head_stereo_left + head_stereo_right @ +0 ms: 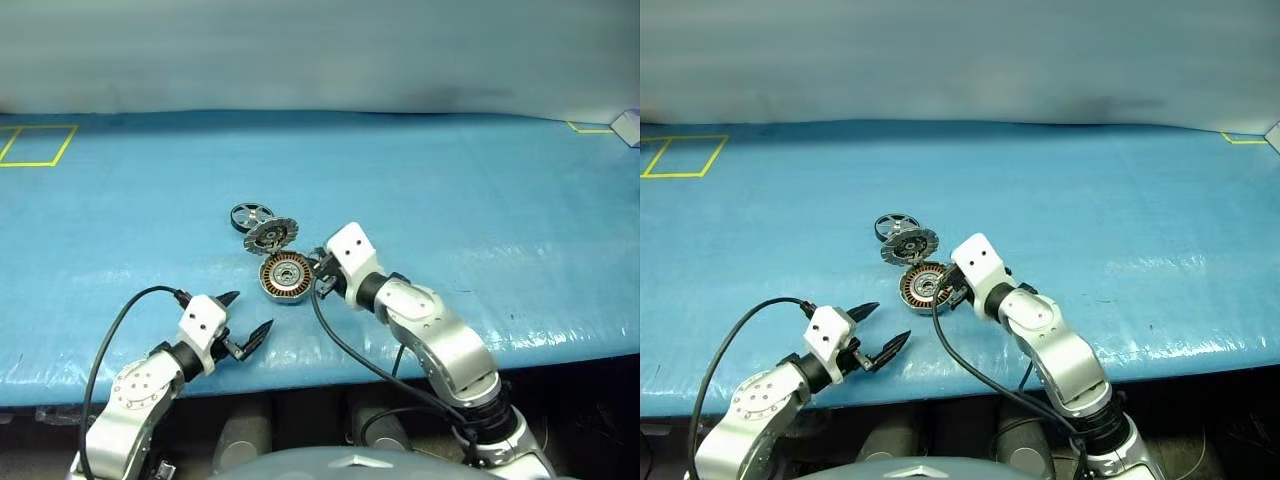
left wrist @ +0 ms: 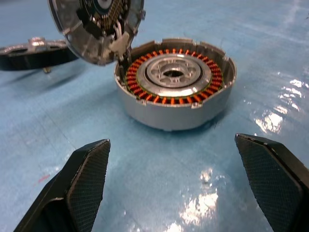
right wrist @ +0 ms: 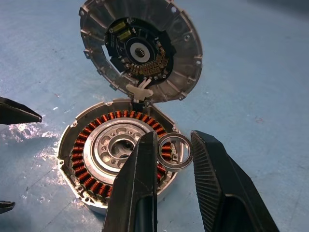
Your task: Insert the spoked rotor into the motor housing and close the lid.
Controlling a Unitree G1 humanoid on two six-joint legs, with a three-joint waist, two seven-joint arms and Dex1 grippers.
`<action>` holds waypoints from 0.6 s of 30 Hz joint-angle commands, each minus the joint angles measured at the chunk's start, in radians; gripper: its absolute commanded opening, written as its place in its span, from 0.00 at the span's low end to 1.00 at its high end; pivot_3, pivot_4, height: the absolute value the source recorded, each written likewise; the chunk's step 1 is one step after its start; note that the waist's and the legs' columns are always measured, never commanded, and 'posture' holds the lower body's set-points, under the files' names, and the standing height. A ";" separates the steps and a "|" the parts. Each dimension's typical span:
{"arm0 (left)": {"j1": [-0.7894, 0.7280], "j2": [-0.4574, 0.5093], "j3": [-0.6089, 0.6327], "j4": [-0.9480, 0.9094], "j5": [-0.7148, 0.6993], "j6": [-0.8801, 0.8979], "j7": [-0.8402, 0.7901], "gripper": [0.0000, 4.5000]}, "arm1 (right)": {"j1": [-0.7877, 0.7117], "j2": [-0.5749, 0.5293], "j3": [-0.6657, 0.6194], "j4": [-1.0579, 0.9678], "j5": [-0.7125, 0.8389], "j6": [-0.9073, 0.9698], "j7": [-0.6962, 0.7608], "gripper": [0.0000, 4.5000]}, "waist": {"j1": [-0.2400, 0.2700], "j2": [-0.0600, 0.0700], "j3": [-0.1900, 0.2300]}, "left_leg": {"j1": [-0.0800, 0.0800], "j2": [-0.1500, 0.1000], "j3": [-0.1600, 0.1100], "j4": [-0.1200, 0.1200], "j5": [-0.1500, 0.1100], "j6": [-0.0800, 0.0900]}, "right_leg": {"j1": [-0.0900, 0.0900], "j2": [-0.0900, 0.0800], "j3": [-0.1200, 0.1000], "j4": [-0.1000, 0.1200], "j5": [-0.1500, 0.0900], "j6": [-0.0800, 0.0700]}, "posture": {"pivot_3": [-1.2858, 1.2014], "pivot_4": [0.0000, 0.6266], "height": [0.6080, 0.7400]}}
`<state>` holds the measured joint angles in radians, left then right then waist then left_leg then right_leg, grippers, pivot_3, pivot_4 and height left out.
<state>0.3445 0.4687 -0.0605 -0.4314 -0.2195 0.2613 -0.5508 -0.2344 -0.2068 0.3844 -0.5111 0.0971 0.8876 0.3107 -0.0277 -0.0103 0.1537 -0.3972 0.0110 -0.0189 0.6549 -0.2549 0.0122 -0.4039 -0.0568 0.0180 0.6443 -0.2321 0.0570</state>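
Between the right gripper's [image 3: 175,159] black fingers sits a small thin silver ring [image 3: 174,152], pinched at its edges and held just over the near rim of the housing [image 3: 99,159]. Left gripper [image 1: 245,322] has its jaws spread wide with nothing between them, low near the table's front edge, at about seven o'clock from the housing and apart from it. That housing is a shallow grey cup with a band of copper windings round a pierced silver hub. Its lid [image 3: 140,50] stands tilted up from the rim at twelve o'clock, hinged there, showing a finned grey inner face around a dark centre with small parts. Past the lid, at about eleven o'clock, the rotor [image 1: 251,215] lies flat on the blue table [image 1: 470,190], a black ring with silver spokes.
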 commanded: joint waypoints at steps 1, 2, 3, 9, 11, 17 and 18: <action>0.001 -0.003 0.012 -0.018 -0.016 -0.026 -0.014 1.00 | -0.026 0.022 0.040 0.017 0.000 -0.042 0.012 0.15 | 0.001 0.000 0.000 | 0.000 0.000 0.000 0.000 0.000 0.000 | -0.001 0.000 0.000 0.000 0.000 0.000 | 0.52 0.24 1.00; 0.001 -0.004 0.013 -0.017 -0.016 -0.024 -0.014 1.00 | -0.028 0.029 0.046 0.029 0.001 -0.047 0.013 0.15 | 0.001 0.000 0.000 | 0.000 0.000 0.000 0.000 0.000 0.000 | -0.004 0.000 0.000 0.000 0.000 0.000 | 0.52 0.24 1.00; 0.001 -0.005 0.013 -0.017 -0.016 -0.024 -0.015 1.00 | -0.030 0.036 0.048 0.039 0.002 -0.050 0.013 0.15 | 0.001 0.000 0.000 | 0.000 0.000 0.000 0.000 0.000 0.000 | -0.004 0.000 0.000 0.000 0.000 0.000 | 0.52 0.24 1.00; 0.008 -0.011 0.011 -0.020 -0.019 -0.018 -0.019 1.00 | -0.027 0.091 0.056 0.104 -0.003 -0.068 -0.006 0.15 | 0.001 0.000 0.000 | 0.000 0.000 0.000 0.000 0.000 0.000 | -0.004 0.000 0.000 0.001 0.001 0.001 | 0.52 0.24 1.00; 0.009 -0.011 0.008 -0.022 -0.019 -0.015 -0.021 1.00 | -0.026 0.103 0.059 0.125 -0.008 -0.076 -0.010 0.15 | 0.000 0.000 0.000 | -0.001 0.000 0.000 0.000 0.000 0.000 | -0.004 0.000 0.000 0.001 0.001 0.001 | 0.52 0.24 1.00; 0.011 -0.011 0.004 -0.026 -0.019 -0.007 -0.022 1.00 | -0.018 0.122 0.056 0.175 -0.009 -0.082 -0.014 0.15 | 0.000 0.000 0.000 | -0.001 0.000 0.000 0.000 0.000 0.000 | -0.004 0.000 0.000 0.001 0.001 0.001 | 0.52 0.24 1.00; 0.011 -0.011 0.003 -0.027 -0.020 -0.005 -0.023 1.00 | -0.018 0.125 0.056 0.182 -0.008 -0.082 -0.015 0.15 | 0.000 0.000 0.000 | -0.001 0.000 0.000 0.000 0.000 0.000 | -0.004 0.000 0.000 0.001 0.001 0.001 | 0.52 0.24 1.00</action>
<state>0.3545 0.4606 -0.0577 -0.4316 -0.2258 0.2574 -0.5683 -0.2503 -0.0963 0.4428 -0.3152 0.0849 0.8291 0.2992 -0.0275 -0.0106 0.1535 -0.3979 0.0110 -0.0188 0.6551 -0.2547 0.0120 -0.4081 -0.0567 0.0179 0.6453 -0.2312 0.0582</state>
